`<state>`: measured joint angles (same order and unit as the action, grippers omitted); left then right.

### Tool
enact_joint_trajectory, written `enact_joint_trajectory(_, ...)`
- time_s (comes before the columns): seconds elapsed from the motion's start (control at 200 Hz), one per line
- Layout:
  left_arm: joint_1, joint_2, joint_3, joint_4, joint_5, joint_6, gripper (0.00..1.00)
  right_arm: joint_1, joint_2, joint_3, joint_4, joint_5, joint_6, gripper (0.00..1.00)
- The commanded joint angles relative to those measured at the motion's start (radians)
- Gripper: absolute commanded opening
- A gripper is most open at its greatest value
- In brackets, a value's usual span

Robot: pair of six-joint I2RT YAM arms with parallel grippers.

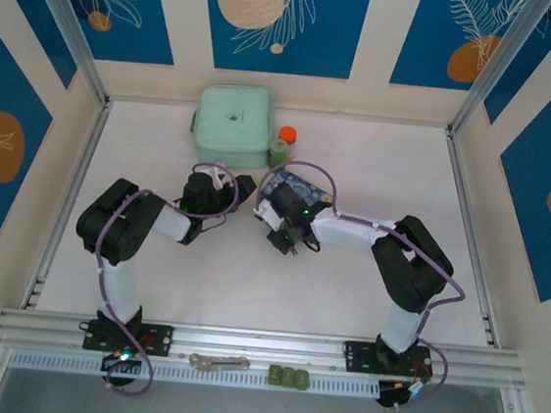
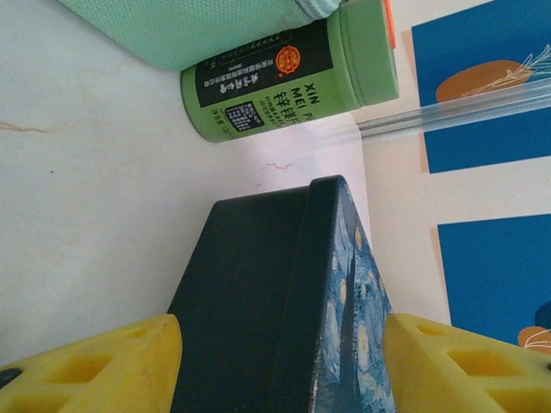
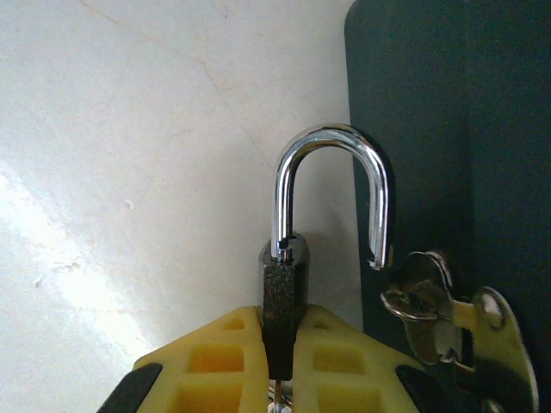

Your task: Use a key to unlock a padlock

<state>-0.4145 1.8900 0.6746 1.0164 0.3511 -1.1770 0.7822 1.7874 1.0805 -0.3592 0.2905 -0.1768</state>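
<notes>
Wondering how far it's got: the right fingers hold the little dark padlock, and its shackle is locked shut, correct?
Not shut. The right wrist view shows the right fingers holding the padlock, but its shackle is open, one end hanging free of the body.

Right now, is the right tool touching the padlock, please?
Touching. The right wrist view shows the padlock's dark body pinched between the right tool's yellow fingers.
</notes>
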Motion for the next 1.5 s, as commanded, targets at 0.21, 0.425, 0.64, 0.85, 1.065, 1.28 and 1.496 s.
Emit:
enact_joint_trajectory(0.21, -0.024, 0.045, 0.011, 0.104, 0.055, -0.025, 0.57, -0.053, 0.006, 0.057, -0.035, -0.168, 0.033, 0.0)
enact_joint_trajectory(0.425, -0.044, 0.079, 0.026, 0.144, 0.08, -0.047, 0.53, -0.064, 0.028, 0.099, -0.069, -0.2, 0.023, 0.0)
enact_joint_trajectory(0.64, -0.064, 0.092, 0.033, 0.178, 0.097, -0.072, 0.45, -0.09, 0.068, 0.154, -0.131, -0.24, 0.084, 0.0)
enact_joint_trajectory(0.85, -0.084, 0.082, 0.009, 0.211, 0.096, -0.097, 0.43, -0.089, 0.074, 0.154, -0.115, -0.244, 0.142, 0.0)
enact_joint_trajectory(1.065, -0.08, 0.055, -0.034, 0.219, 0.072, -0.1, 0.48, -0.074, 0.056, 0.148, -0.094, -0.282, 0.13, 0.0)
enact_joint_trajectory(1.28, -0.041, 0.03, -0.067, 0.213, 0.055, -0.088, 0.54, -0.066, -0.029, 0.094, -0.076, -0.359, 0.155, 0.0)
enact_joint_trajectory(1.496, 0.011, -0.063, -0.104, 0.12, 0.051, -0.03, 0.59, -0.058, -0.121, 0.036, -0.075, -0.398, 0.237, 0.0)
